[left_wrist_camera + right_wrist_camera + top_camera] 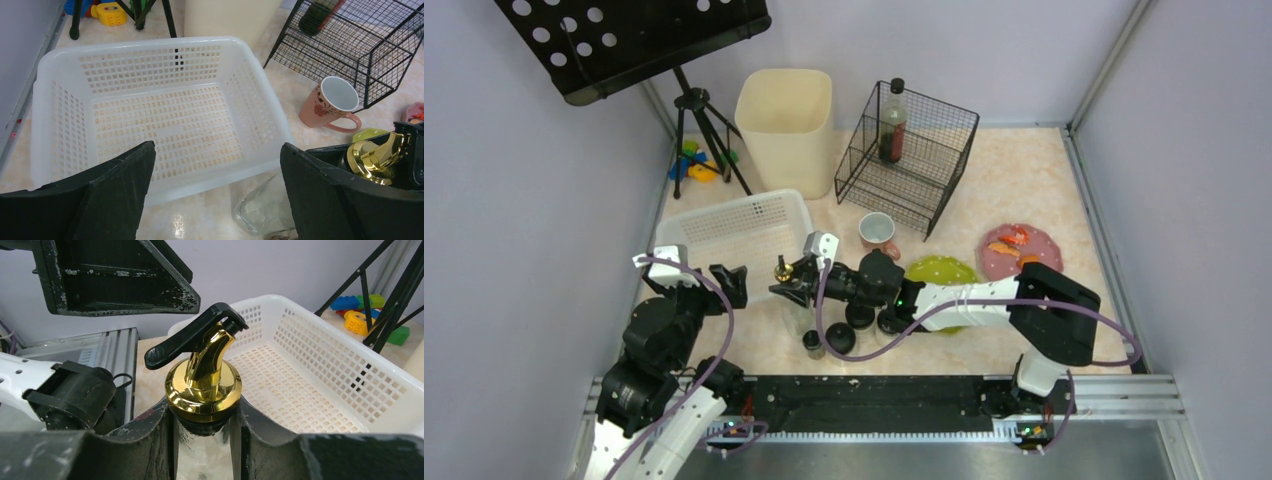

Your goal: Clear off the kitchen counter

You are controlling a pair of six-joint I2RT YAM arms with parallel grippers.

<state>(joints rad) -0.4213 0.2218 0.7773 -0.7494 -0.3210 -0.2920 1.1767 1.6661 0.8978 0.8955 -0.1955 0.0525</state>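
Clamped round the gold-spouted glass bottle (202, 390), my right gripper (202, 440) holds it just beside the white basket (150, 47) (nothing in it yet); my left gripper (217, 185) hangs, jaws spread. Across the kitchen counter (1024, 180) sit a mug (879, 232), green plate (939, 270), pink plate (1024, 250) and small jars (812, 343): barely begun, I judge.

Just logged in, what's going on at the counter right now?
The right gripper has its jaws shut on the neck of a gold-topped clear bottle beside the white basket. The left gripper hovers open facing it; the basket is empty. A pink mug, green plate and pink plate sit on the kitchen counter.
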